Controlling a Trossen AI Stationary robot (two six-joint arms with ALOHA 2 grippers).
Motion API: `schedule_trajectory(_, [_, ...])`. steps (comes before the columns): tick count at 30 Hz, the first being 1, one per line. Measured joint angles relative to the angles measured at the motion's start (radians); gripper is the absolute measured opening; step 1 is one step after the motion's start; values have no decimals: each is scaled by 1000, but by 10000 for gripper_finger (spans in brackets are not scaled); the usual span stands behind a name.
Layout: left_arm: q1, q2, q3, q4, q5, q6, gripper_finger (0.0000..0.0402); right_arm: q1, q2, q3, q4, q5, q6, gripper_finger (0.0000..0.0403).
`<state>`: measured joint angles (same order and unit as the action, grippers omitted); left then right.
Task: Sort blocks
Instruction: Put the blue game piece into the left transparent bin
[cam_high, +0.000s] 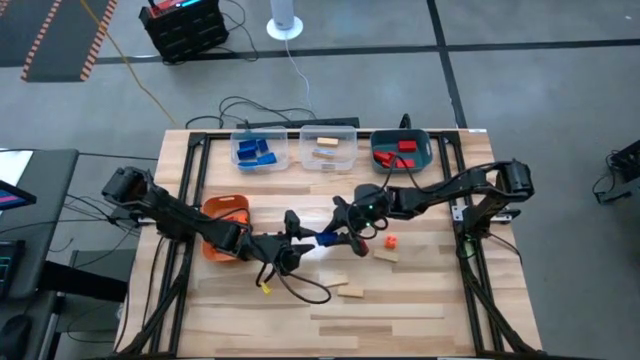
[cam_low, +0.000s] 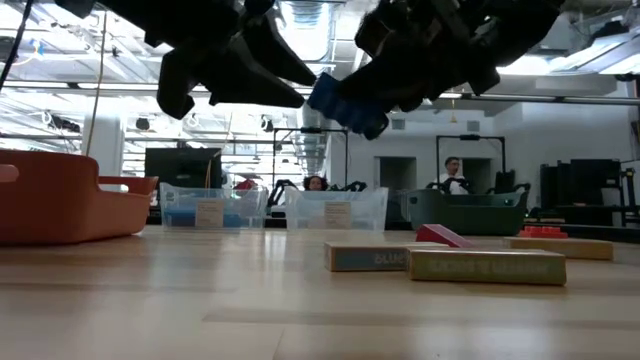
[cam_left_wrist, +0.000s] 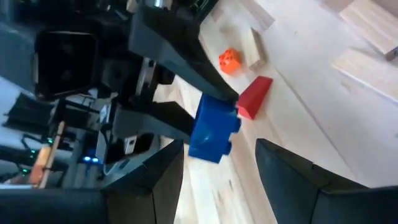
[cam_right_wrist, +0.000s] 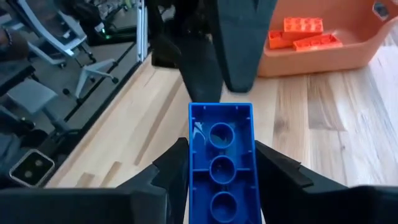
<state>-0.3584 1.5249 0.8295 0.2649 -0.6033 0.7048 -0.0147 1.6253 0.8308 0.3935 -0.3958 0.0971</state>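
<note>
High view: both arms meet mid-surface, a blue brick (cam_high: 326, 238) between them, lifted clear. Right gripper (cam_right_wrist: 221, 165) fingers pinch the brick's long sides. Left gripper (cam_left_wrist: 221, 163) fingers are spread, facing the brick's end without touching; likely a handover. Blue bin (cam_high: 259, 150) sits at the back row, orange bin (cam_high: 226, 217) beside the left arm. Loose tan blocks (cam_high: 350, 292) remain unsorted.

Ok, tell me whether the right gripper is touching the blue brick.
Touching. The right wrist view shows the right gripper with its fingers flush against both long sides of the blue brick, with no gap.
</note>
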Motion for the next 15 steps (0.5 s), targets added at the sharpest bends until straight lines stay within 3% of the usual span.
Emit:
schedule_trajectory(8, [7, 0, 0, 89, 5, 119, 195, 12, 0, 45, -1, -2, 9, 177])
schedule_trajectory(15, [26, 0, 0, 94, 101, 147, 187, 35, 0, 80, -29, -10, 34, 177])
